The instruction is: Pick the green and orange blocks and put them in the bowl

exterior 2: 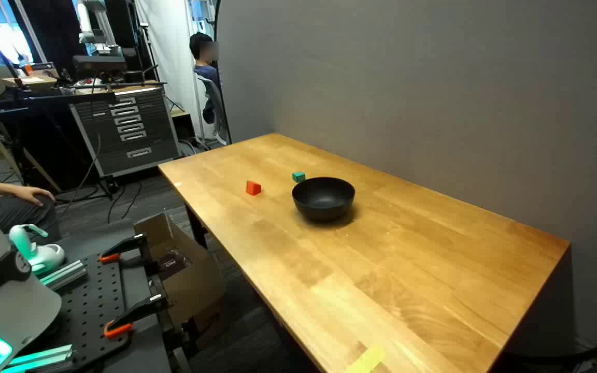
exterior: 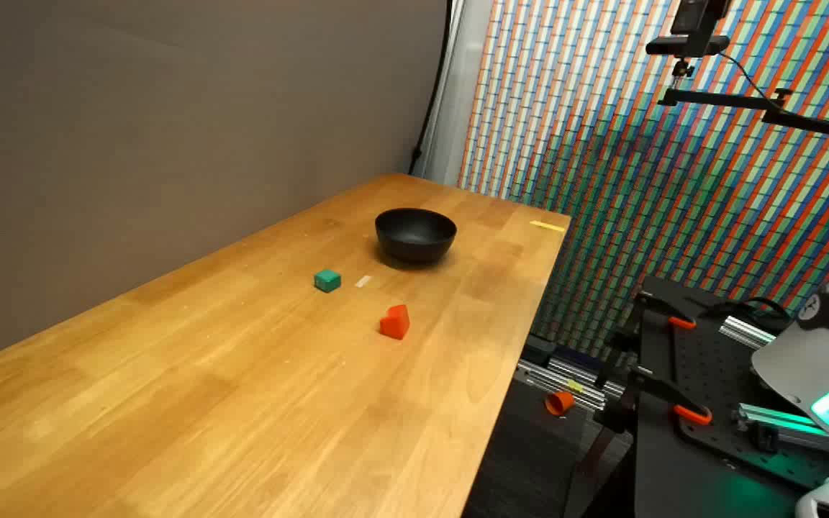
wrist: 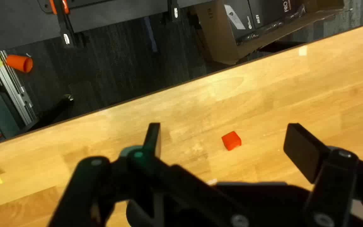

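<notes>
The orange-red block (exterior: pixel 395 323) lies on the wooden table, and it also shows in an exterior view (exterior 2: pixel 253 188) and in the wrist view (wrist: pixel 231 141). The green block (exterior: pixel 327 280) lies on the table near the bowl, and it shows in an exterior view (exterior 2: pixel 298 177); it is hidden in the wrist view. The black bowl (exterior: pixel 414 253) stands upright on the table, and it shows in an exterior view (exterior 2: pixel 324 211). My gripper (wrist: pixel 223 132) is open with nothing between its fingers. It is above the table, with the orange-red block visible between the fingertips. The exterior views barely show the gripper.
The wooden table (exterior: pixel 256 403) has a grey wall (exterior: pixel 191 129) along its far side. A gap separates it from the black robot stand (exterior 2: pixel 96 290), with clamps. A cardboard box (exterior 2: pixel 189 280) and an orange cup (exterior: pixel 559 403) are in that gap, below the tabletop.
</notes>
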Robot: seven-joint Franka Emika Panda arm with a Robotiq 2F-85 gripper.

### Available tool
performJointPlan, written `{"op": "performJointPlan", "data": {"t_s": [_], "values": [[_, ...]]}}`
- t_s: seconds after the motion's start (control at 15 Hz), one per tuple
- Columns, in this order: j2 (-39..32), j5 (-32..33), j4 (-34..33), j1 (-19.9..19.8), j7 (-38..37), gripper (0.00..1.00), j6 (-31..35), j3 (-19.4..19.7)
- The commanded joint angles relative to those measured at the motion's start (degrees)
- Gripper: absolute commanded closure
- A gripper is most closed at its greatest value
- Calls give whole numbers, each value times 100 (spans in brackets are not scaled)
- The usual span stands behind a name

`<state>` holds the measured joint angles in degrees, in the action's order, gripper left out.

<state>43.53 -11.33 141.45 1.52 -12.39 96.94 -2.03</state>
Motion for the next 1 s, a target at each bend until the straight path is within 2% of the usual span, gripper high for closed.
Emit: {"op": "performJointPlan", "data": {"t_s": [0.0,0.4,0.67,0.93], "values": [[-1,-43,-38,-94,50,0,-22,-66],[23,-44,-104,-95,50,0,-23,-65],[-813,-48,-173,5,46,0,585,-328],[-2020,-1,-372,207,101,0,1639,-671]]}}
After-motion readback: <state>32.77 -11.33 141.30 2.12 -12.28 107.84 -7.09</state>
